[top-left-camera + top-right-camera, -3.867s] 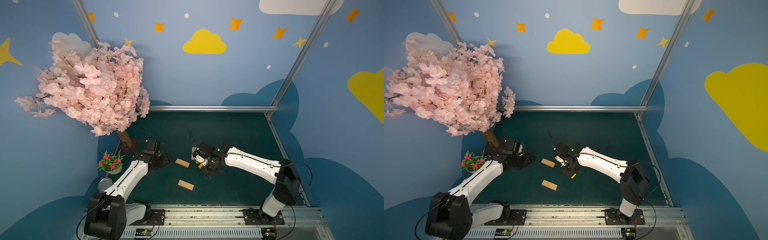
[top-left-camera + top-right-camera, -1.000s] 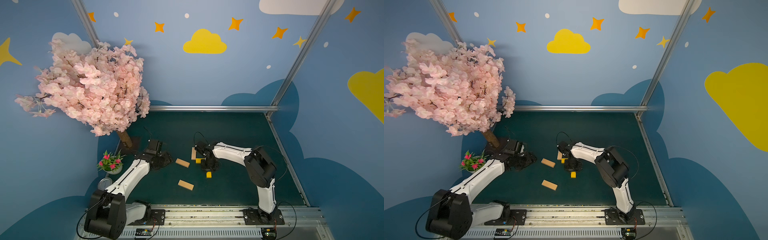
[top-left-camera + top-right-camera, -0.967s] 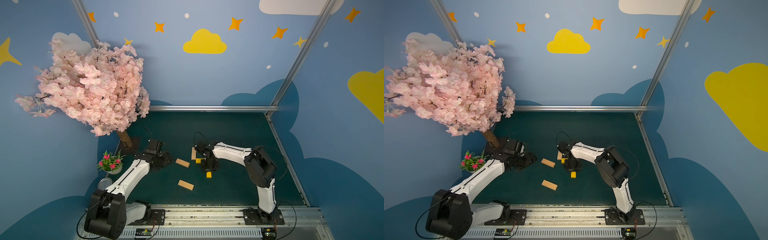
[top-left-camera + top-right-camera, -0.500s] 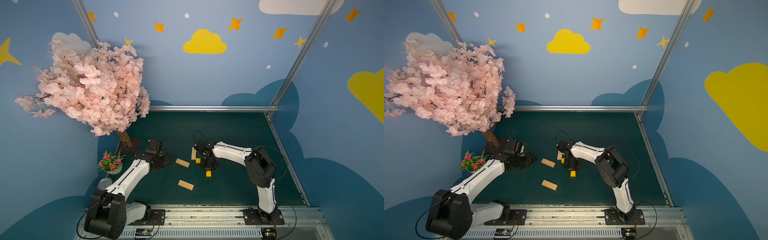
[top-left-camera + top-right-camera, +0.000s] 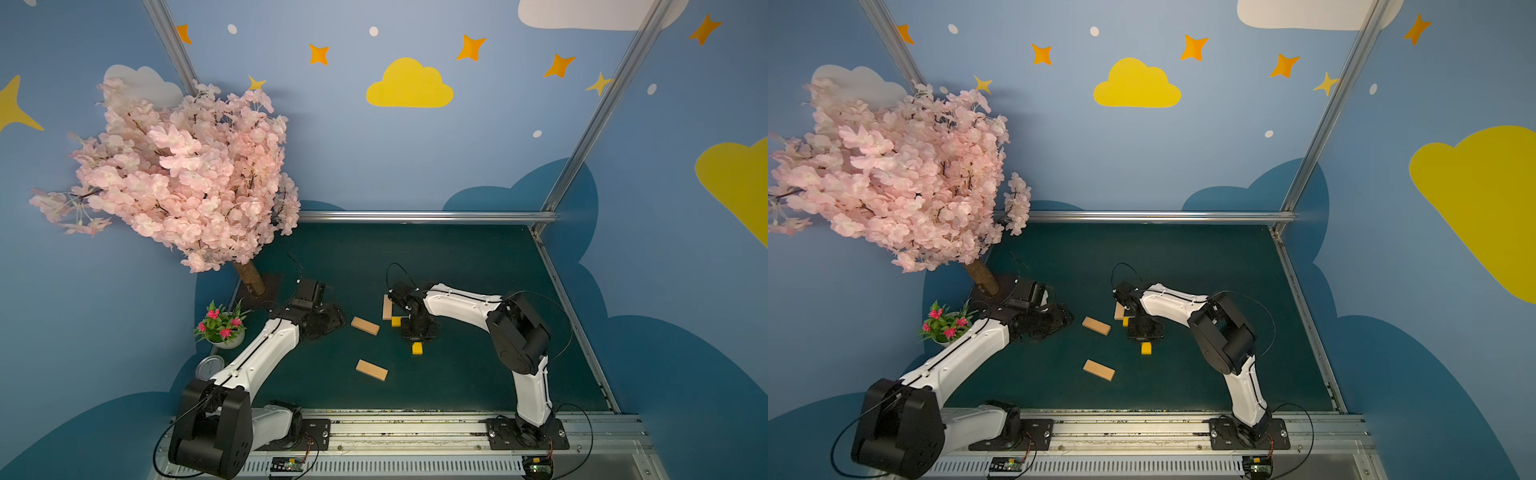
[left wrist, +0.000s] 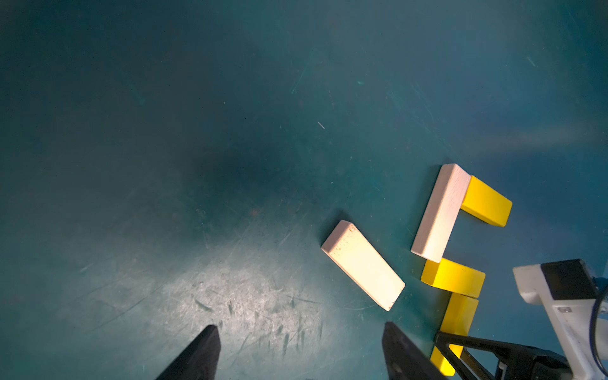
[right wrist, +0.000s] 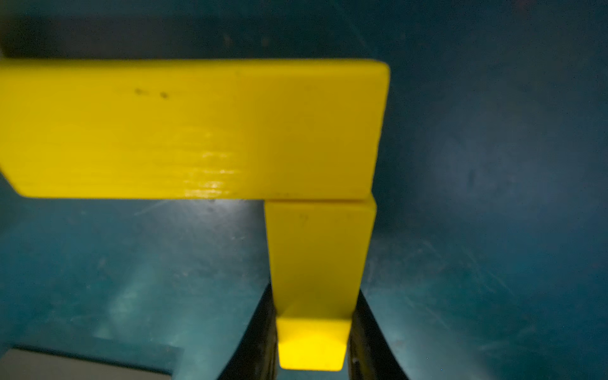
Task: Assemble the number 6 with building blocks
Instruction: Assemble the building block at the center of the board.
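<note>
The number 6 figure shows in the left wrist view as joined building blocks: an upright tan bar [image 6: 439,214], a yellow bar [image 6: 486,205] off its top end and a yellow bar [image 6: 453,278] at its lower end. My right gripper [image 7: 314,296] is shut on a third yellow bar [image 7: 317,260] whose end butts against the side of the crosswise yellow bar [image 7: 190,128]. In both top views the right gripper [image 5: 417,328] [image 5: 1144,330] covers most of that bar [image 5: 417,348]. My left gripper [image 6: 301,352] stands open over bare mat, near a loose tan bar [image 6: 363,265] [image 5: 365,326].
Another loose tan bar [image 5: 371,370] [image 5: 1098,370] lies nearer the front rail. A pink blossom tree [image 5: 183,174], a small flower pot [image 5: 220,328] and a round tin [image 5: 208,368] stand at the left edge of the green mat [image 5: 457,257].
Since about four seconds ago my right arm has folded in and brought its yellow bar down against the figure. Over the last second nothing has visibly moved.
</note>
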`<state>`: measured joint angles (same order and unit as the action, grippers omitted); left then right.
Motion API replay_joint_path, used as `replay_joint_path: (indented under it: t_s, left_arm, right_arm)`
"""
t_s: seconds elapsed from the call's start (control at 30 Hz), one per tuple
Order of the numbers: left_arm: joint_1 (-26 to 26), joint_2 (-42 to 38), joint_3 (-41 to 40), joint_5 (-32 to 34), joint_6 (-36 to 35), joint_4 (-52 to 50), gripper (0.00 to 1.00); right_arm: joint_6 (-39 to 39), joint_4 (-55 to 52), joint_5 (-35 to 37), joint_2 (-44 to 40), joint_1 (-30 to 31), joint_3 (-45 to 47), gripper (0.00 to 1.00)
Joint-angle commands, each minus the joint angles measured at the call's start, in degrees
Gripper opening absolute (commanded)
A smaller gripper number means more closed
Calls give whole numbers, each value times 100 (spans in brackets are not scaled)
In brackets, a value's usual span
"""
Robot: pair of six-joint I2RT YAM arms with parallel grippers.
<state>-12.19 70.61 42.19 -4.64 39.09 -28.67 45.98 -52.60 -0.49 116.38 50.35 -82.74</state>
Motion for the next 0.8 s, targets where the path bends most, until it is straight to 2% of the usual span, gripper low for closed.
replay_joint_path:
  t_s: [0.0, 0.07, 0.17, 0.4, 0.77]
  left_arm:
    - [-21, 50, -18, 17, -75, -71, 79]
    - [-21, 52, -23, 32, -77, -69, 79]
    - [-21, 63, -27, 34, -73, -69, 80]
    - [-21, 54, -36, 51, -77, -60, 80]
    - [-13, 51, -45, 77, -103, -87, 81]
  right_arm:
    - [-70, -145, 36, 123, -7, -163, 0]
    - [-96, -131, -8, 145, -6, -170, 1]
    - [-106, -127, -4, 157, -7, -184, 7]
    - [-117, -182, 1, 227, -16, -230, 28]
    - [-37, -242, 49, 262, -77, -200, 27]
